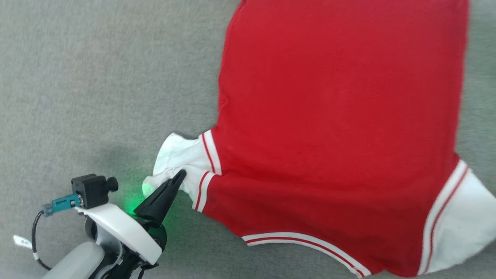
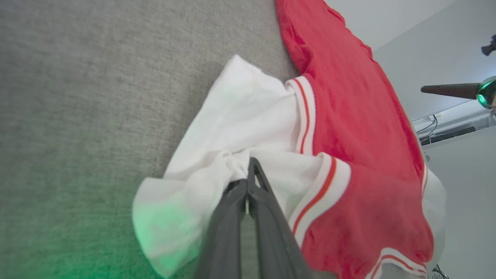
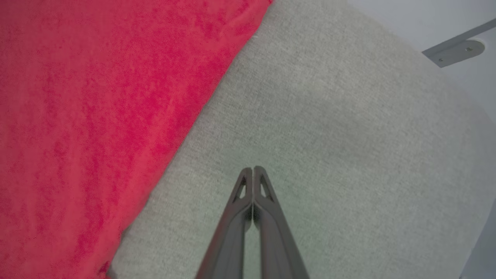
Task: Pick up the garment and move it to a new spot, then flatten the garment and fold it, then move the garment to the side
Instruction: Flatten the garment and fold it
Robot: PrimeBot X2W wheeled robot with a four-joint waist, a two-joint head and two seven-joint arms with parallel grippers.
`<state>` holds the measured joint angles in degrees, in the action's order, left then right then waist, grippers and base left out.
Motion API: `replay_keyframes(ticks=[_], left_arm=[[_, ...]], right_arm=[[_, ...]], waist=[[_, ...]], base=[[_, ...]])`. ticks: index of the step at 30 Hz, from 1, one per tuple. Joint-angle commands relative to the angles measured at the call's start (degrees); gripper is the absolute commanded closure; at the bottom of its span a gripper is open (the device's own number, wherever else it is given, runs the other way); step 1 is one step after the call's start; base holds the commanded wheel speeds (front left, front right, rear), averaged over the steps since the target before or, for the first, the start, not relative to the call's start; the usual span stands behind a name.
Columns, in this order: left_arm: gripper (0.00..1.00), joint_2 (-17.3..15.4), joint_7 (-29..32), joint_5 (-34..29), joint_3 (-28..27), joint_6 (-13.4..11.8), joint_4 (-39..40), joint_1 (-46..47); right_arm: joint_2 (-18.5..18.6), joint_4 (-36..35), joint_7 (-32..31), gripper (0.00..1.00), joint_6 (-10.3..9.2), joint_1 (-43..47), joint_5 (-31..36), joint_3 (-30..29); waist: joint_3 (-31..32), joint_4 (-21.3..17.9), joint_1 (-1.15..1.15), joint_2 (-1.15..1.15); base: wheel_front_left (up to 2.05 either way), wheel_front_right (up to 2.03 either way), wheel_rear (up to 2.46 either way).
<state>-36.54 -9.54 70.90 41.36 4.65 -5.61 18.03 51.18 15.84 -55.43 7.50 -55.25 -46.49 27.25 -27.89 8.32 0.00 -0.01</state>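
The garment (image 1: 341, 116) lies spread flat on the grey surface, bright red with white sleeves and striped trim. Its left white sleeve (image 1: 176, 159) is crumpled. My left gripper (image 1: 180, 175) is shut on that sleeve, and in the left wrist view the white cloth (image 2: 232, 128) bunches up around the closed tips of my left gripper (image 2: 250, 162). My right gripper (image 3: 252, 170) is shut with nothing in it, hovering over bare grey surface just beside the garment's red edge (image 3: 97, 97). The right gripper (image 2: 445, 90) also appears as a dark point beyond the garment (image 2: 348, 116).
The grey fabric surface (image 1: 97, 77) stretches wide to the left of the garment. Its rounded edge (image 3: 465, 116) lies to the right in the right wrist view, with a pale wall and a metal bracket (image 3: 457, 48) beyond. Cables (image 2: 430, 126) run along the wall.
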Motion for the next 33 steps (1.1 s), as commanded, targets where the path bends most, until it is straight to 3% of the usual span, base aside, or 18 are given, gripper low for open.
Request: replay_keyframes(ticks=[1,3,4,5,6,10,16,24,33], left_arm=[[1.0,-0.5,0.1,0.4,-0.3,-0.6,0.2,-1.1],[1.0,-1.0,0.0,0.8,-0.6,-1.1,1.0,-1.7],[1.0,-1.2,0.2,0.8,-0.6,-1.2,1.4,-2.0],[1.0,-1.3,0.3,0.9,-0.5,-1.4,1.8,-2.1],[1.0,-1.5,0.3,1.0,-0.5,-1.7,2.2,-2.3],[1.0,-1.9,0.9,0.9,-0.5,-2.2,3.7,-2.0],[1.0,-1.3,1.4,0.0,-0.2,-1.8,4.6,-0.1],[1.0,1.1,1.6,-0.8,0.5,-0.6,2.4,3.2],[1.0,3.8,1.7,-1.3,1.9,0.9,-1.4,5.9]], right_arm=[[0.6,-1.6,0.6,1.0,-0.02,2.4,-0.7,-0.6],[1.1,-3.7,1.8,1.0,-0.02,5.5,-1.9,-2.2],[1.4,-4.7,2.9,0.8,-0.02,6.7,-1.8,-3.3],[1.8,-5.6,3.6,0.24,-0.02,7.7,-1.2,-4.3],[1.8,-6.2,4.2,0.0,-0.03,8.9,-0.8,-4.9],[0.0,-7.9,5.9,0.0,-0.03,9.9,1.7,-8.1],[-4.5,-6.0,6.6,0.0,-0.03,4.5,7.4,-10.8],[-10.3,6.6,5.6,0.0,-0.03,-8.0,15.2,-10.7],[-14.4,19.2,1.6,0.0,-0.03,-17.6,17.5,-10.3]], waist=[[2.1,-1.8,0.0,0.01],[2.8,-2.5,0.0,0.01],[3.1,-2.8,0.0,0.01],[3.2,-2.9,0.0,0.01],[3.3,-3.1,0.0,0.01],[2.5,-3.0,0.0,0.01],[-1.3,-1.3,0.0,0.01],[-7.2,2.5,0.0,0.01],[-11.0,5.9,0.0,0.01]], base=[[0.0,0.0,0.0],[0.0,0.0,0.0],[0.0,0.0,0.0],[0.0,0.0,0.0],[0.0,0.0,0.0],[0.0,0.0,0.0],[0.0,0.0,0.0],[0.0,0.0,0.0],[0.0,0.0,0.0]])
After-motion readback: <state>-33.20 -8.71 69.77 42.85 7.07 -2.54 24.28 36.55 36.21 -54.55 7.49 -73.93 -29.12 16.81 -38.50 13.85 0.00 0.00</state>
